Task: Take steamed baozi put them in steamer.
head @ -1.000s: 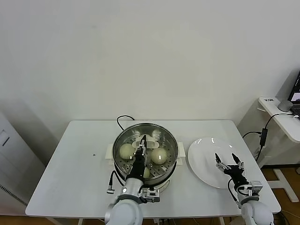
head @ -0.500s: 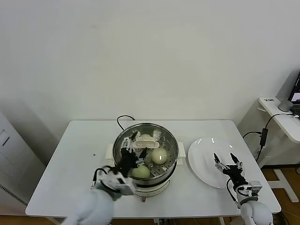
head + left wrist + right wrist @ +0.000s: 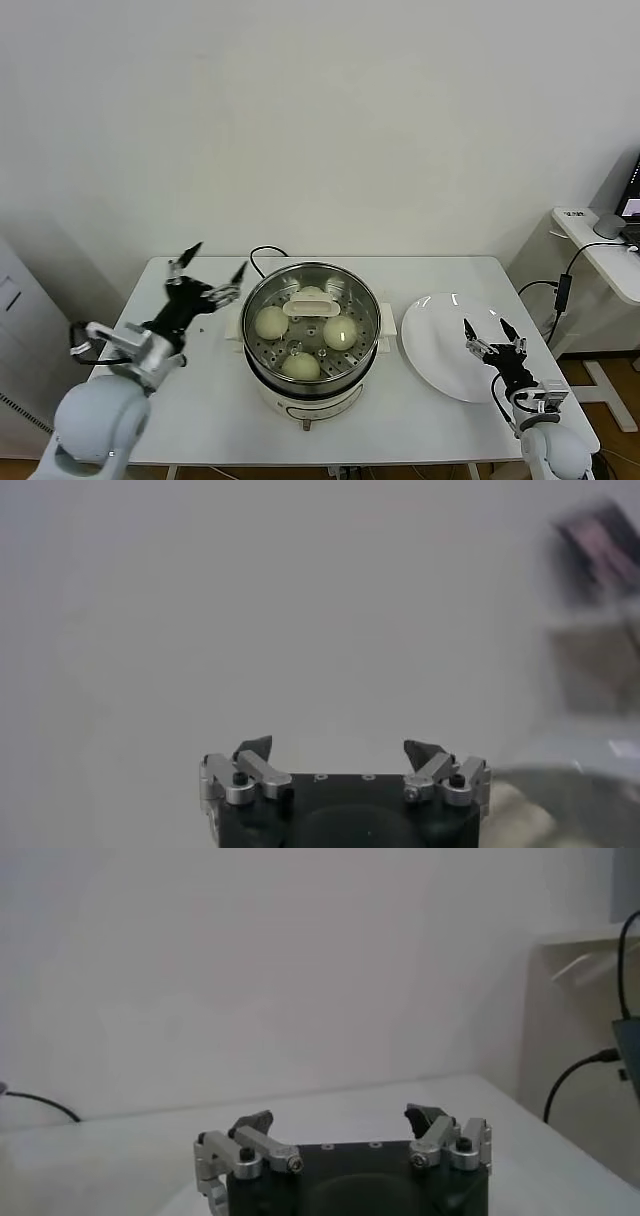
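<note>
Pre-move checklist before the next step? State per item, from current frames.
1. Buns in the steamer: four buns sit on the holed tray inside. ok.
2. Plate cleared of buns: none on it. ok.
3. Left gripper out of the pot: raised over the table to the pot's left, open, holding nothing. ok.
4. Right gripper free: over the plate, open, holding nothing. ok.
5. Steamer lid ready: already on the steamer. ok.
6. Cord clear of both arms: runs behind the pot. ok.
</note>
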`<move>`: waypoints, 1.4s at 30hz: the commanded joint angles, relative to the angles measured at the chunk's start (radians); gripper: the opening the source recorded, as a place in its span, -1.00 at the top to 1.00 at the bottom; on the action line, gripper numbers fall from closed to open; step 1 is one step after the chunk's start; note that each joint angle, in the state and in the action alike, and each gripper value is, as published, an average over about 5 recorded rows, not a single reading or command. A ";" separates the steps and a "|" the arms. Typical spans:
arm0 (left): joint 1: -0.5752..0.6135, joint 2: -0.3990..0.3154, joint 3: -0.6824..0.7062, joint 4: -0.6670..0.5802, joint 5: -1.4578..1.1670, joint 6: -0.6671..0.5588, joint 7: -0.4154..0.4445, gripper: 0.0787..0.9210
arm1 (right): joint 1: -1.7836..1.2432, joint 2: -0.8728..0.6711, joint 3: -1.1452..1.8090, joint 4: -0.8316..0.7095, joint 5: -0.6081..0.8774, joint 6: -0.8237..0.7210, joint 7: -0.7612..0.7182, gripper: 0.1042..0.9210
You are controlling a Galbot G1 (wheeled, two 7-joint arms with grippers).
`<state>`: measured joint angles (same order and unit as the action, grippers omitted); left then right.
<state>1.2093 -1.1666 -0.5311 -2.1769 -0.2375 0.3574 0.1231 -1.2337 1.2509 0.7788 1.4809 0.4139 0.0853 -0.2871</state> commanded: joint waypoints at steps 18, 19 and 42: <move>0.066 0.003 -0.085 0.421 -0.222 -0.067 -0.116 -0.77 | -0.090 0.017 0.077 0.155 -0.069 -0.100 0.057 -0.76; 0.067 0.004 -0.085 0.421 -0.219 -0.066 -0.116 -0.77 | -0.090 0.019 0.077 0.155 -0.069 -0.101 0.057 -0.76; 0.089 0.003 -0.093 0.386 -0.228 -0.057 -0.116 -0.77 | -0.095 0.037 0.061 0.147 -0.093 -0.101 0.049 -0.76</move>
<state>1.2941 -1.1635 -0.6222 -1.7990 -0.4600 0.3017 0.0088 -1.3254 1.2847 0.8393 1.6236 0.3390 -0.0119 -0.2391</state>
